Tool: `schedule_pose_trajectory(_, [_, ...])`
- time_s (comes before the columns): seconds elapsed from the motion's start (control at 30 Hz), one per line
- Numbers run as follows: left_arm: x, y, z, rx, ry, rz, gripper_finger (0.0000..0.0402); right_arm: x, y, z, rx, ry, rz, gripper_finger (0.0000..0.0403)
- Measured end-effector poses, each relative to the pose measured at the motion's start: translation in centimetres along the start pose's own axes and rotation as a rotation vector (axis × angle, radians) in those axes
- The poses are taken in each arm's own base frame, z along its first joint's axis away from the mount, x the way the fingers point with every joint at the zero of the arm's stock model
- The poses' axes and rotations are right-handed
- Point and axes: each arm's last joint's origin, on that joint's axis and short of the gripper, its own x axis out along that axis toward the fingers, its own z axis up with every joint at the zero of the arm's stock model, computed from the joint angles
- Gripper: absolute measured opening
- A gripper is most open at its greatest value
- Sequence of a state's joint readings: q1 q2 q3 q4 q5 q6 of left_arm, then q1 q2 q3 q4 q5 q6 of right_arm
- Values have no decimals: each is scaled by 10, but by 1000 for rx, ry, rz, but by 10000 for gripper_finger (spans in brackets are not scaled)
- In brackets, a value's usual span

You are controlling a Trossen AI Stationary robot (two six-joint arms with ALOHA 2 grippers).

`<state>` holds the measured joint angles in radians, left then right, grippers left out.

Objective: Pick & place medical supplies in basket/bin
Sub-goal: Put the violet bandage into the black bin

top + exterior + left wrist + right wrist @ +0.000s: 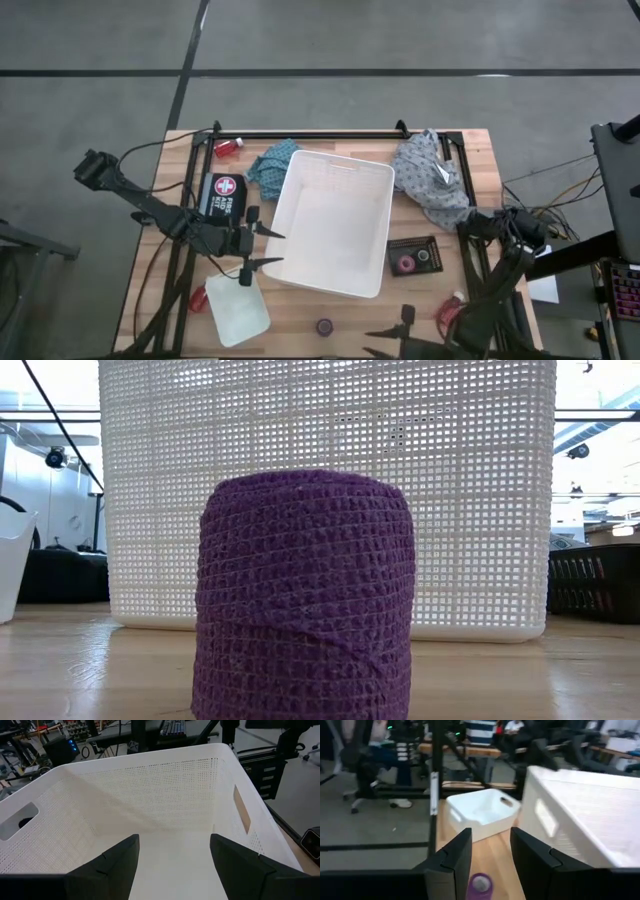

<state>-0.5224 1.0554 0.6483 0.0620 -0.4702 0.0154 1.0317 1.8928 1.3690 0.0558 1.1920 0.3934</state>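
The white basket [335, 222] stands mid-table; the low view shows its wall [330, 490]. One purple roll [324, 326] stands on end near the table's near edge, close up in the low view [302, 595]. My right gripper [367, 343] is open, above and to the right of that roll, which shows low between its fingers [480, 885] without touching them. My left gripper [280, 248] is open and empty over the basket's left rim, looking into the bare basket [165, 790]. The teal cloth [272, 165] and grey cloth [432, 178] lie beside the basket's far corners. A red bottle [229, 147] lies far left.
The small translucent tray [237, 308] sits near-left of the basket, also seen past the right gripper [482, 812]. A black first-aid pouch [225, 195] lies left of the basket. A flat black tray [415, 256] with a pink roll sits right of it. People sit beyond the table.
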Motion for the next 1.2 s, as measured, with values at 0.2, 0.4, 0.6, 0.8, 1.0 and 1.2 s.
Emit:
schedule_pose_trajectory(0.2, [0,0,0,2,0,0,249,2,5,-12,-80,97,139,136])
schedule_pose_trajectory(0.4, [0,0,0,2,0,0,249,12,-5,-36,-313,245,153,129])
schedule_pose_trajectory(0.6, [0,0,0,2,0,0,249,29,-12,-38,-532,297,226,123])
schedule_pose_trajectory(0.8, [0,0,0,2,0,0,249,50,-18,-25,-592,329,333,128])
schedule_pose_trajectory(1.0, [0,0,0,2,0,0,249,72,-29,-22,-552,390,412,129])
schedule_pose_trajectory(1.2, [0,0,0,2,0,0,249,82,-36,-22,-628,410,484,135])
